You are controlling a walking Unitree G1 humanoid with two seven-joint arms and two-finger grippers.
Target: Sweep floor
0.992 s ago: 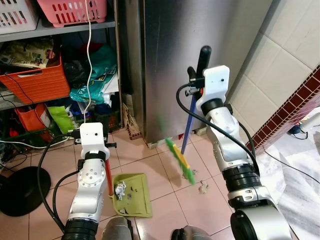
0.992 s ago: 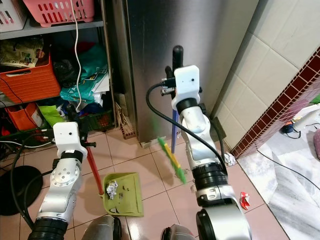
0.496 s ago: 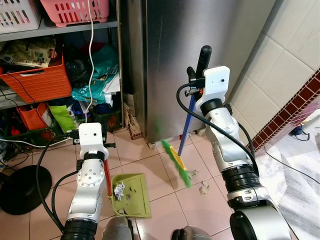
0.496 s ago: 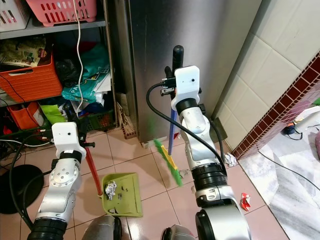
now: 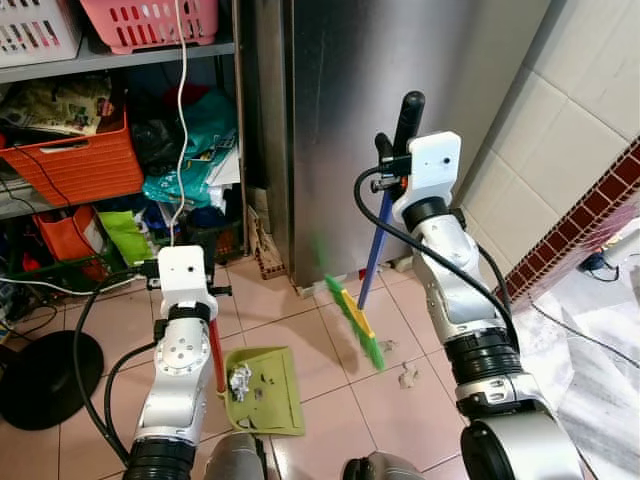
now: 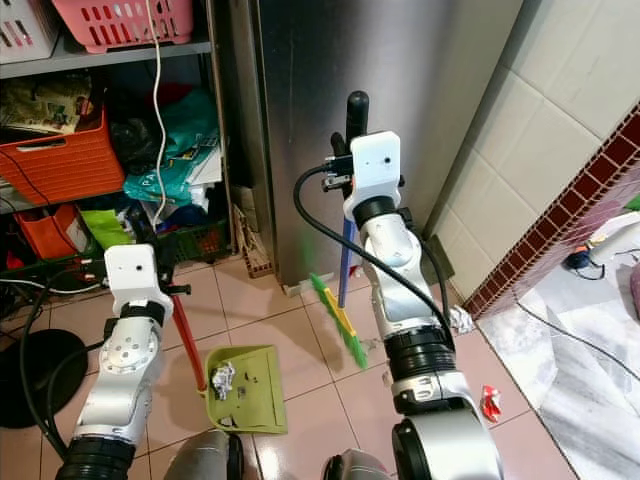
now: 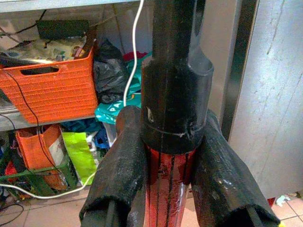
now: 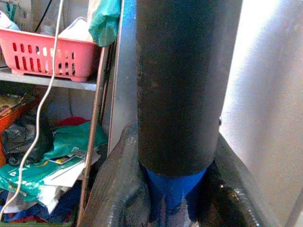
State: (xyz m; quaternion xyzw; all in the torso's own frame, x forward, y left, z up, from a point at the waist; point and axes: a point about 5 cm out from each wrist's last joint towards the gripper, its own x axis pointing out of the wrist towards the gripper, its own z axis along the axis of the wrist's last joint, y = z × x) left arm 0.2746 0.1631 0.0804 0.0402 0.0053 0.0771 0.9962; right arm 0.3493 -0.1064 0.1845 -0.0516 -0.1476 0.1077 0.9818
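Green dustpan [image 5: 262, 388], flat on the pink floor tiles [image 5: 300, 335] just before the robot's feet, holding crumpled foil and small scraps; red upright handle with black grip. Left gripper [image 7: 171, 189], fingers clamped on either side of the dustpan handle below the black grip. Scattered debris [image 5: 407, 376], pale paper bits on the tiles just right of the broom head. Broom [image 5: 372, 270], blue shaft, black top grip, green and yellow bristle head, blurred, low over the tiles between dustpan and debris. Right gripper [image 8: 176, 189], fingers closed around the blue shaft just beneath the black grip, raised at chest height. Behind: steel cabinet [image 5: 370, 120]; shelving at left with orange crate [image 5: 75, 160], pink basket [image 5: 150, 22], bags and cables; tiled wall [image 5: 580, 130] at right.
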